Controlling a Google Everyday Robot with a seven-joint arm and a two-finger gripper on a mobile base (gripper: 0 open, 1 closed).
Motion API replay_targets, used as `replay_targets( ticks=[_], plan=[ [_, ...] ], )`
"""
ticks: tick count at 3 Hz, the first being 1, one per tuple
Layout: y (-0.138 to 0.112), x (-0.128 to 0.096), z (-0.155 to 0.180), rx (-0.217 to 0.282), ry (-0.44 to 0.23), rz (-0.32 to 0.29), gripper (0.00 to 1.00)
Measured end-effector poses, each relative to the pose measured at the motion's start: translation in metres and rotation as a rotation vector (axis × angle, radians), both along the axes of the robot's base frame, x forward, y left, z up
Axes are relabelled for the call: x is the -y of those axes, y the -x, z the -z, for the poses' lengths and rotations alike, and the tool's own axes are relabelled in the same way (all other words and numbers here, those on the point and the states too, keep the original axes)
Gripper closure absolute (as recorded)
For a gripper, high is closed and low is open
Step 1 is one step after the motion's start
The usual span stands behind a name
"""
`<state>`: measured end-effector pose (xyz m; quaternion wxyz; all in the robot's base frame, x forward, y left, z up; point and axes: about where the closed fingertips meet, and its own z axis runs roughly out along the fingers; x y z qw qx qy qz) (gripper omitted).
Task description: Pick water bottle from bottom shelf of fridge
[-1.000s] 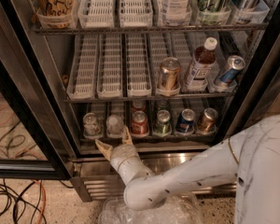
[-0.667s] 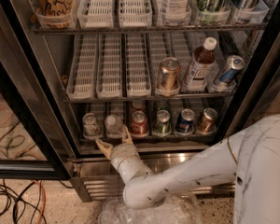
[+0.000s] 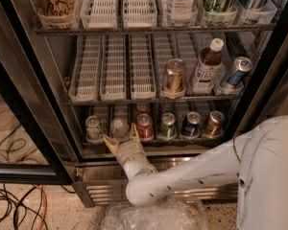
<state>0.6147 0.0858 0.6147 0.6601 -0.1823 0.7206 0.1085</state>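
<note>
One pincer (image 3: 121, 138), spread wide, sits at the rim of the bottom shelf (image 3: 178, 139), before the water bottle (image 3: 119, 127).

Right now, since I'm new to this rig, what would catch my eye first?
The white arm's claw sits at the front of the fridge's bottom shelf, open, fingers flanking the clear water bottle. A row of drink cans stands right of it, and a brown-liquid bottle one shelf up.
</note>
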Motion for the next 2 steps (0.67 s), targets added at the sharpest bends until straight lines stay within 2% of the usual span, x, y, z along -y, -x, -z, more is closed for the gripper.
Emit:
replay_targets(
  ticks=[2],
  plan=[
    [-0.018, 0.001, -0.004, 0.003, 0.011, 0.002, 0.27]
  ],
)
